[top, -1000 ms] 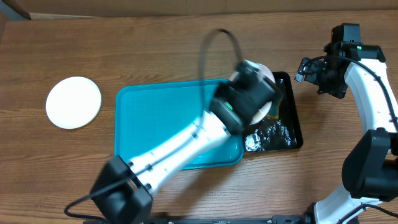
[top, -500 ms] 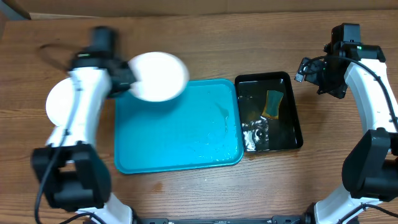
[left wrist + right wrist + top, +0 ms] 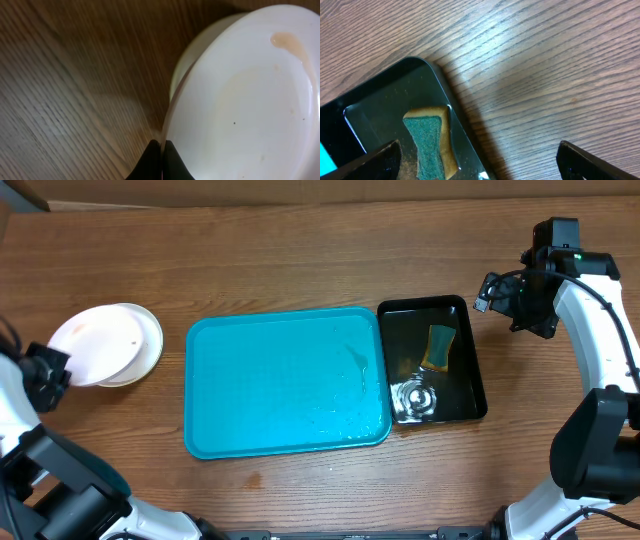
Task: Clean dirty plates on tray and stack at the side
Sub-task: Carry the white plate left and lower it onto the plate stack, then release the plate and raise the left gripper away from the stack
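Note:
My left gripper (image 3: 50, 372) is at the far left of the table, shut on the rim of a white plate (image 3: 92, 338). That plate lies tilted over another plate (image 3: 146, 352) resting on the wood. In the left wrist view the black fingers (image 3: 156, 161) pinch the held plate (image 3: 250, 110), which bears a pale orange smear; the rim of the lower plate (image 3: 192, 47) peeks out beneath. The turquoise tray (image 3: 285, 385) holds no plates, only wet streaks. My right gripper (image 3: 500, 300) hangs open beyond the black tray's far right corner, nothing between its fingers (image 3: 385, 159).
A glossy black tray (image 3: 470, 395) with water sits against the turquoise tray's right side. A green-and-yellow sponge (image 3: 439, 347) lies in it, seen also as the sponge (image 3: 430, 142) in the right wrist view. Bare wood lies all around.
My left arm swung the white plate from over the black tray, across the turquoise tray, to the far left and onto the plate there. The right arm has not moved.

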Action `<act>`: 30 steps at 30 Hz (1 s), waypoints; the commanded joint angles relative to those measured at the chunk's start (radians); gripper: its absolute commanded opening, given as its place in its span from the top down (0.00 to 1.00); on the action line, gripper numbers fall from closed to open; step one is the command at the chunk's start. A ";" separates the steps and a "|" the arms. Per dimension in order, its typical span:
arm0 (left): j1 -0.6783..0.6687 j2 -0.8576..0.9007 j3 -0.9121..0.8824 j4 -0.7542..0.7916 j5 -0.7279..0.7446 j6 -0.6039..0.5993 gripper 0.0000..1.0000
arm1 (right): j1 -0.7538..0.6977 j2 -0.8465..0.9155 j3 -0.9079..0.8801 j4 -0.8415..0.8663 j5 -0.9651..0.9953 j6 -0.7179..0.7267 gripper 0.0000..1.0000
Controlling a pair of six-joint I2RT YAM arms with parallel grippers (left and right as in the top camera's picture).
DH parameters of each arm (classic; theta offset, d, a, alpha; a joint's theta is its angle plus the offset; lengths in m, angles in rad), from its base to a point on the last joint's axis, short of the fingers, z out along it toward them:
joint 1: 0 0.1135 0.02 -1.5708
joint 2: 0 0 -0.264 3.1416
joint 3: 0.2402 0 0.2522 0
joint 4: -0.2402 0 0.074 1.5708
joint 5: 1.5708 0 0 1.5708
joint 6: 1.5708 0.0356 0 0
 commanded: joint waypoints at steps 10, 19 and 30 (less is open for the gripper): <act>0.006 0.008 -0.151 0.231 0.064 -0.013 0.07 | 0.001 -0.016 0.027 0.002 0.002 0.004 0.00; -0.032 0.008 -0.147 0.248 0.499 0.116 0.00 | 0.001 -0.016 0.027 0.003 0.003 0.004 0.00; -0.306 0.008 -0.147 0.200 0.489 0.244 0.11 | 0.001 -0.016 0.027 0.002 0.003 0.004 0.00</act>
